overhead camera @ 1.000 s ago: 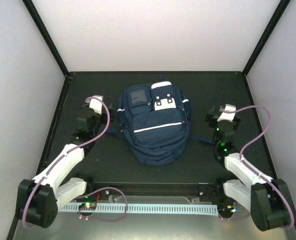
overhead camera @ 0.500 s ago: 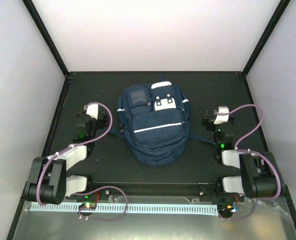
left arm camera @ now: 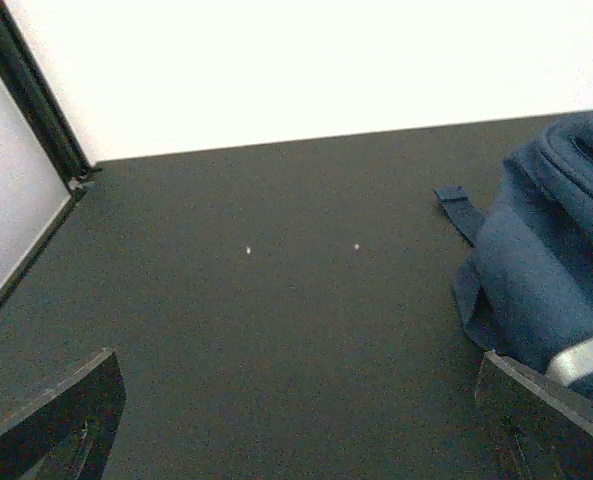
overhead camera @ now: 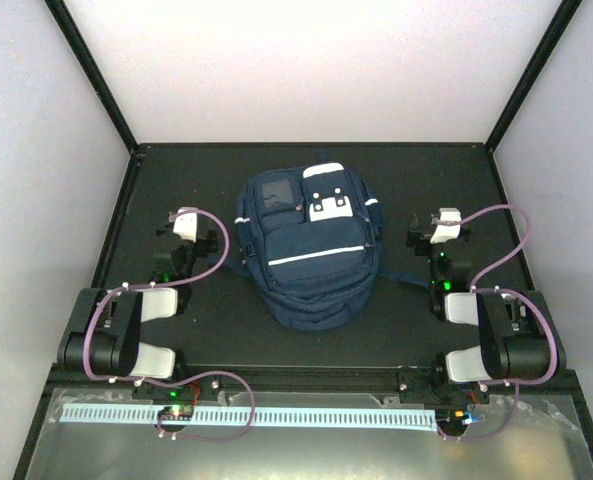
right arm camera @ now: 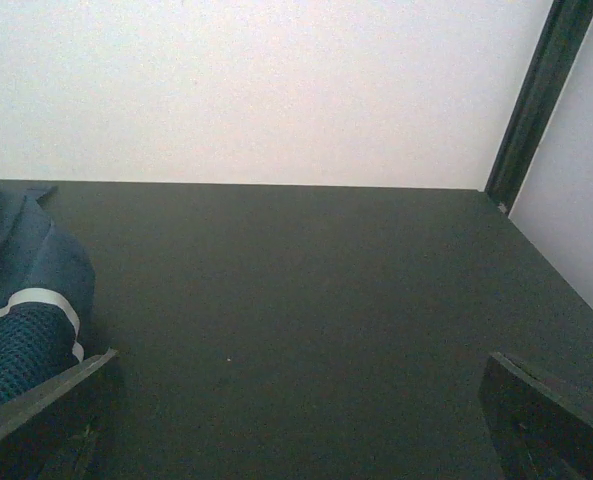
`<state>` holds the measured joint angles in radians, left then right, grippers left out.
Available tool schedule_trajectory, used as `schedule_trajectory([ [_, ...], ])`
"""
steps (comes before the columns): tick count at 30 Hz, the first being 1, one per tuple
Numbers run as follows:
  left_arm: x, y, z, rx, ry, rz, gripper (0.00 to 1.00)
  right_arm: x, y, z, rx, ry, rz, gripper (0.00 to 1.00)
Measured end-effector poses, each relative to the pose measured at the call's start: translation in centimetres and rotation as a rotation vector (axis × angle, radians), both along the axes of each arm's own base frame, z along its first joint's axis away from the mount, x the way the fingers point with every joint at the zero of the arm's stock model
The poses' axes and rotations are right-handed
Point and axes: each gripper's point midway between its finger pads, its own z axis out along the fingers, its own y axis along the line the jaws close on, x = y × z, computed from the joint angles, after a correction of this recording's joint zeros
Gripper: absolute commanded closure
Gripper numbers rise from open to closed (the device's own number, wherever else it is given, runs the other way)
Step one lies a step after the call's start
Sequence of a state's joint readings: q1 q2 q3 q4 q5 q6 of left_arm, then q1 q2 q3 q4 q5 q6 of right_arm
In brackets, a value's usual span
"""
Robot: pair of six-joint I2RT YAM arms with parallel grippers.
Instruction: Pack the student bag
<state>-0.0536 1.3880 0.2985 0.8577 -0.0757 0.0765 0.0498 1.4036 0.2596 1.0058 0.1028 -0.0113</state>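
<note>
My left gripper (overhead camera: 183, 226) hangs over the left side of the black matte table (overhead camera: 416, 175), fingers spread wide and holding nothing. Between my arms, mid-table, the large navy blue fabric backpack with thin white stripes (overhead camera: 306, 255) lies flat, front pockets up. Beside its right edge is my right gripper (overhead camera: 442, 228), fingers likewise spread and empty.

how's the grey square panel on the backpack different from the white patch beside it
The grey panel is dull and plain, the white buckle patch bright with dark marks. The panel is roughly square; the patch is wider than tall. The panel lies to its left. Both sit near the far end of the student bag.
</note>
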Motion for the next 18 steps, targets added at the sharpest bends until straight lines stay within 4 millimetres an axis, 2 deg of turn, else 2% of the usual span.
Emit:
schedule_trajectory([
  [6,0.14,0.72,0.81,-0.016,-0.035,0.045,0.01,0.00,0.01,-0.06,0.003,0.003,0.000,0.00],
  [18,0.13,0.99,0.85,-0.019,-0.036,0.061,0.01,0.00,-0.01,-0.08,0.010,0.003,-0.001,0.01],
])
